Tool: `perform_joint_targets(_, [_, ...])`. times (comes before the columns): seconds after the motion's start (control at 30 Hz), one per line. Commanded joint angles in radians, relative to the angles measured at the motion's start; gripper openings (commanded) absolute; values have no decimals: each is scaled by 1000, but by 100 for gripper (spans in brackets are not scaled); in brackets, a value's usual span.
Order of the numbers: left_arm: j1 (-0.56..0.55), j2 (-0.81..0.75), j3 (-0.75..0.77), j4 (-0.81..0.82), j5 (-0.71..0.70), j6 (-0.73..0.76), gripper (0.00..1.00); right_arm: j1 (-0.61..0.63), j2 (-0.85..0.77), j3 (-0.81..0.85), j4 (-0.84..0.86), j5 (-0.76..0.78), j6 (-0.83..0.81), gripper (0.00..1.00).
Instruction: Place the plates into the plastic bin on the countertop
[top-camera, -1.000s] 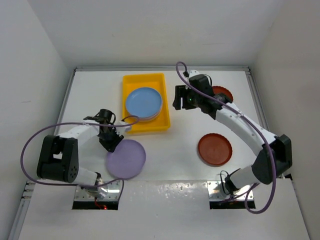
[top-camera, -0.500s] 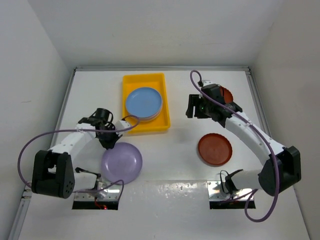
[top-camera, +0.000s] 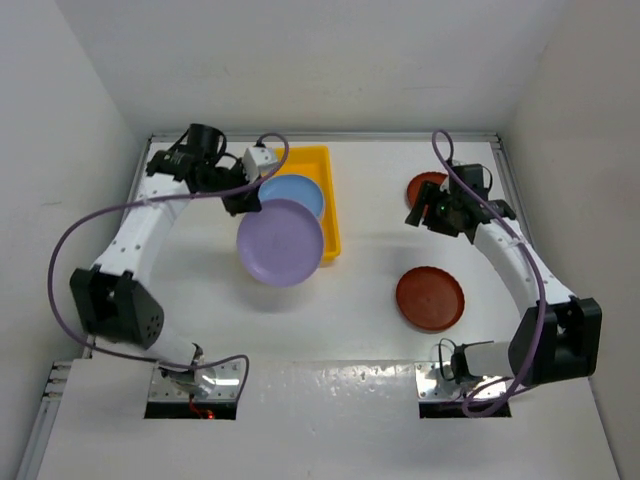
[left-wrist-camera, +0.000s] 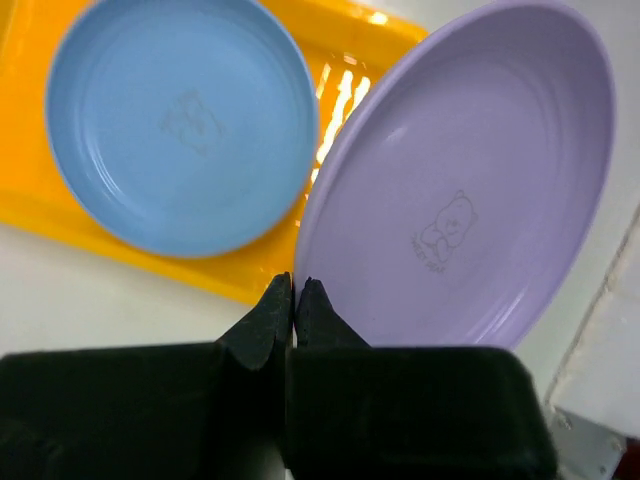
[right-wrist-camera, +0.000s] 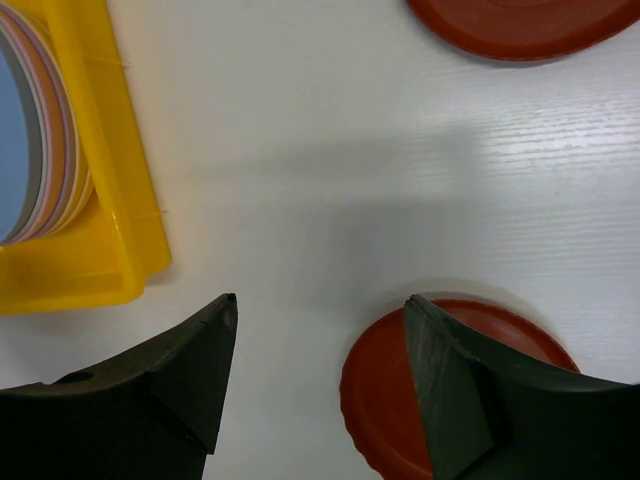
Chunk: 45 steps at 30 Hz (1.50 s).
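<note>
Holding: the left gripper (top-camera: 243, 205) (left-wrist-camera: 293, 290) has a lilac plate (top-camera: 281, 242) (left-wrist-camera: 470, 180) by its rim, jaws pressed together on the thin edge.
Lilac plate: lifted clear and tilted, hanging over the near left corner of the yellow bin (top-camera: 300, 155) (left-wrist-camera: 40, 200) and partly over the countertop (top-camera: 370, 260), its shadow thrown on the white surface below.
Yellow bin: sits against the far edge of the countertop, left of middle.
Inside the bin: a blue plate (top-camera: 295, 190) (left-wrist-camera: 180, 120) lies on top of a stack (right-wrist-camera: 50, 150), with pink and cream rims showing beneath it.
Right gripper (top-camera: 415, 212) (right-wrist-camera: 318, 305): jaws spread wide with nothing between them, hanging over bare countertop toward the far right corner.
Far red-brown plate (top-camera: 430, 183) (right-wrist-camera: 520, 25): flat on the countertop near the far right corner, just beside the right gripper.
Near red-brown plate (top-camera: 430, 298) (right-wrist-camera: 380, 390): flat on the countertop, right of middle and closer to the near edge, well apart from the yellow bin.
</note>
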Motion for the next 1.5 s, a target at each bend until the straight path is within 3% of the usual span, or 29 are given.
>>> perform_joint_targets(0.0, [10, 151, 124, 78, 81, -129, 0, -48, 8, -12, -3, -51, 13, 67])
perform_joint_targets(0.17, [107, 365, 285, 284, -57, -454, 0, -124, 16, -29, -12, -50, 12, 67])
perform_joint_targets(0.2, [119, 406, 325, 284, -57, -480, 0, 90, 19, -34, -18, -56, 13, 67])
perform_joint_targets(0.23, [130, 476, 394, 284, -57, -503, 0, -180, 19, -35, -29, -59, 13, 67])
perform_joint_targets(0.27, [151, 504, 415, 284, -22, -534, 0, -190, 19, -46, -34, -62, 12, 67])
perform_joint_targets(0.63, [171, 633, 390, 284, 30, -547, 1, -292, -4, -132, -73, -59, 12, 66])
perform_joint_targets(0.97, [162, 655, 370, 274, -63, -527, 33, -382, 47, -214, -116, -21, 39, 75])
perform_joint_targets(1.23, [151, 635, 370, 256, -117, -507, 37, -384, 80, -271, -143, 128, 55, 75])
perform_joint_targets(1.37, [151, 595, 406, 247, -138, -497, 38, -385, 122, -331, -80, 130, 58, 70])
perform_joint_targets(1.47, [151, 552, 416, 247, -157, -476, 40, -375, 145, -369, -40, 139, 56, 61])
